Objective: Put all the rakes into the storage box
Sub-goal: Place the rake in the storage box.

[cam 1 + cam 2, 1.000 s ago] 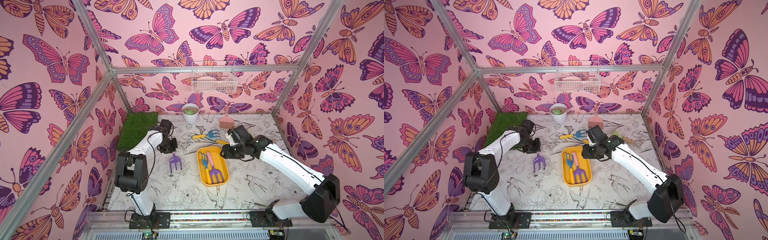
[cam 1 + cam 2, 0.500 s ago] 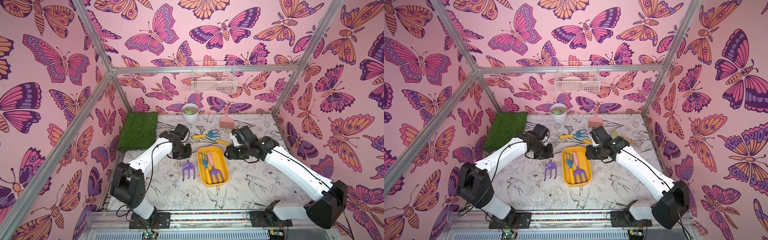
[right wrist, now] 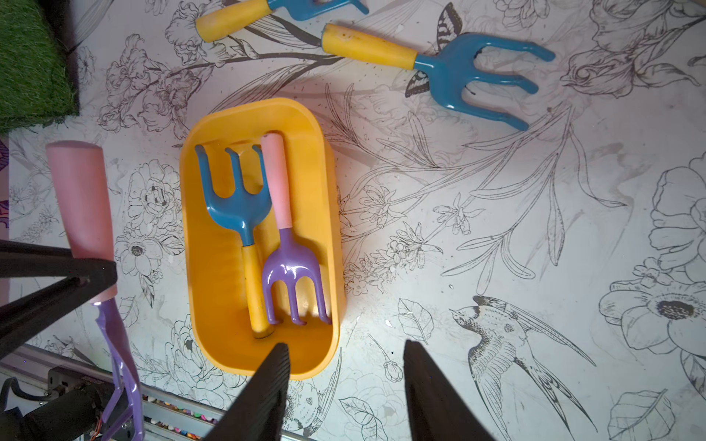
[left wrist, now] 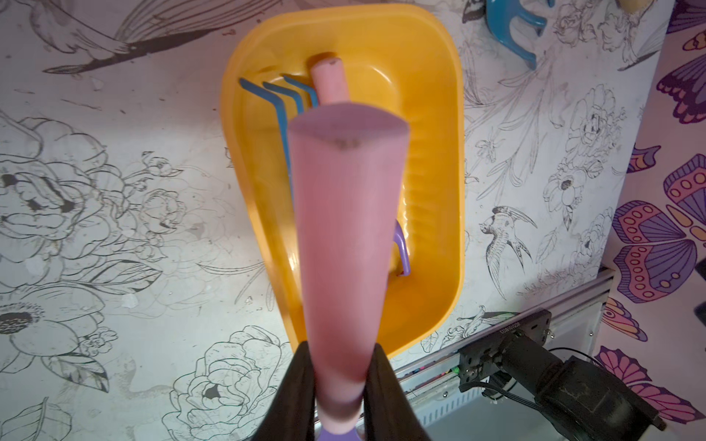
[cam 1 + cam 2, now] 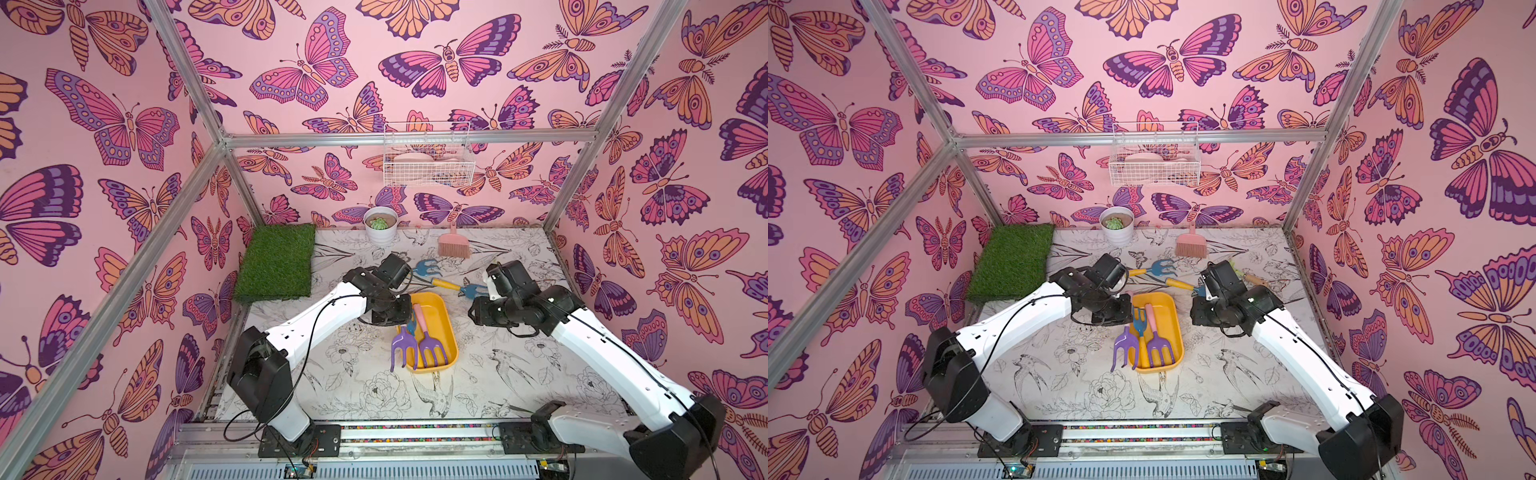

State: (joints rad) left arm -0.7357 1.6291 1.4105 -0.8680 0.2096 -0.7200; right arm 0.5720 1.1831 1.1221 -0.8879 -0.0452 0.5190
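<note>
Our left claw [image 4: 340, 385] pinches the rake [image 4: 347, 229] by its pink handle, its purple prongs hanging just over the rim of the storage box [image 4: 454, 152]. Our right claw [image 3: 344, 382] hovers half-parted, empty. We are at placement; next we should centre it, lower, and release.

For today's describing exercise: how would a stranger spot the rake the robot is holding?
Find the yellow storage box mid-table. Beside it, toward the left arm, hangs a purple rake with a pink handle. Unlike its twin lying inside the box, it is clamped in the left gripper.
</note>
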